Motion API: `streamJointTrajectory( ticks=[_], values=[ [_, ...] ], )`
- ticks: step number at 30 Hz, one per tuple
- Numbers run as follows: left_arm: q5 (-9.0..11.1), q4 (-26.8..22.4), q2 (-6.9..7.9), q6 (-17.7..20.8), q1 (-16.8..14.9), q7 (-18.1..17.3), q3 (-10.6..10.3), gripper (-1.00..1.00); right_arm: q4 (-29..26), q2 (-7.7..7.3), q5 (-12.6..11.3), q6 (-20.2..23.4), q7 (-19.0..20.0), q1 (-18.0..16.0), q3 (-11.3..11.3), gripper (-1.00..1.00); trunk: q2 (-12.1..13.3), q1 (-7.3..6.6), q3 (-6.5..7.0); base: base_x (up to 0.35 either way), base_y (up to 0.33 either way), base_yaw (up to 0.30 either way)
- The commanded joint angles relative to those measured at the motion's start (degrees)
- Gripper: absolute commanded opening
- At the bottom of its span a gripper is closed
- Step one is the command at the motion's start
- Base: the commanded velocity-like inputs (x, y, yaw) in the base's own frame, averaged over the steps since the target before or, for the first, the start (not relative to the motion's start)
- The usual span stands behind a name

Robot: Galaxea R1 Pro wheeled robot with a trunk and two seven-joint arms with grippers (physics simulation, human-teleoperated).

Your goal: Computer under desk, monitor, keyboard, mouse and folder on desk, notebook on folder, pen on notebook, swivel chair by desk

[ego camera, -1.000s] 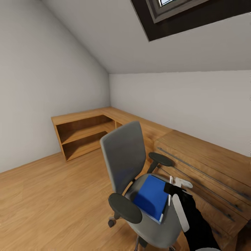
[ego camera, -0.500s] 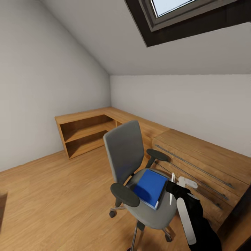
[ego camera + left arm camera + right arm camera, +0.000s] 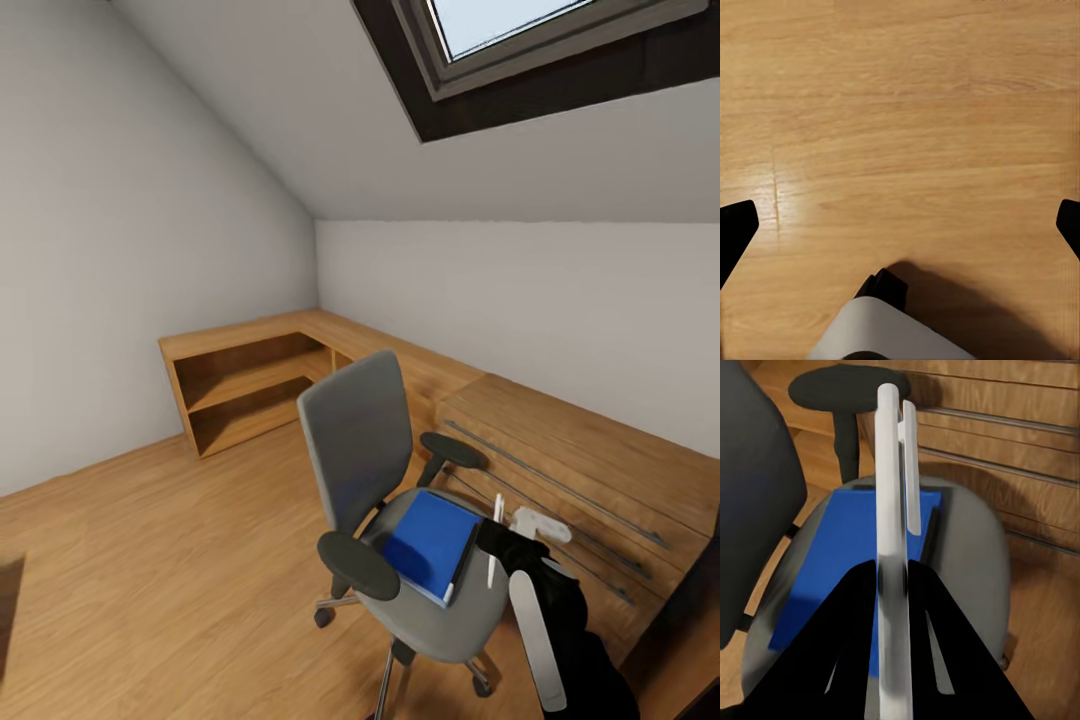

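Note:
The grey swivel chair (image 3: 358, 440) stands on the wood floor beside the low oak cabinet. The bright blue folder (image 3: 430, 540) lies flat on its seat (image 3: 971, 547). A dark flat edge (image 3: 935, 534) shows along the folder's side; it looks like the notebook. My right gripper (image 3: 497, 548) hovers over the seat's right part, shut on the thin white pen (image 3: 891, 502), which sticks out past the fingers over the folder (image 3: 832, 562). In the left wrist view my left gripper (image 3: 900, 225) is open, fingertips wide apart over bare floor.
A light oak low cabinet (image 3: 560, 450) with long metal handles runs along the wall right of the chair, with open shelves (image 3: 245, 390) in the corner. A skylight (image 3: 520, 30) sits in the sloped ceiling. Wood floor (image 3: 150, 560) lies to the chair's left.
The head view has pulled back and tilted up, showing more skylight and floor. The right gripper still holds the pen over the chair seat.

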Motion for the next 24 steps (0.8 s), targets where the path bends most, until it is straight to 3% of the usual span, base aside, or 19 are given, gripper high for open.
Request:
streamJointTrajectory(
  ticks=[1, 4, 9, 14, 18, 23, 24],
  values=[
    [0.6, -0.1, 0.02, 0.2, 0.0, 0.4, -0.1, 1.00, -0.2, 0.03, -0.7, 0.1, -0.4, 0.0, -0.1, -1.00, 0.4, -0.22, 0.13, 0.000, 0.000, 0.000],
    [0.6, 0.7, 0.02, 0.2, 0.0, 0.4, -0.1, 1.00, -0.5, -0.05, -0.7, 0.1, -0.4, 0.0, -0.5, -1.00, 1.6, -0.88, 0.67, 0.000, 0.000, 0.000],
    [0.5, 4.2, 0.06, 0.1, 0.0, 0.4, -0.1, 1.00, -1.4, 0.02, -0.7, 0.1, -0.4, 0.0, -4.2, -1.00, 3.6, -1.98, 1.57, 0.000, 0.000, -0.033],
    [0.5, 6.9, 0.14, 0.1, 0.0, 0.3, -0.1, 1.00, -1.6, 0.08, -0.7, 0.1, -0.4, 0.0, -6.8, -1.00, 5.6, -3.08, 2.47, 0.000, 0.000, -0.181],
    [0.3, 10.0, 0.06, -0.2, 0.0, 0.3, -0.1, 1.00, -1.6, 0.07, -0.7, 0.1, -0.4, 0.0, -7.5, -1.00, 7.2, -3.96, 3.19, 0.000, 0.000, -0.238],
    [-2.8, 16.5, -0.18, -5.7, -0.1, 0.2, -0.1, 1.00, -1.6, 0.03, -0.7, 0.1, -0.4, 0.0, -8.0, -1.00, 9.2, -5.06, 4.08, 0.000, 0.000, -0.257],
    [-4.3, 18.1, -0.23, -8.2, -0.1, 0.2, -0.1, 1.00, -1.6, 0.02, -0.7, 0.1, -0.4, 0.0, -8.0, -1.00, 9.6, -5.27, 4.26, 0.000, 0.000, -0.264]
  ],
)
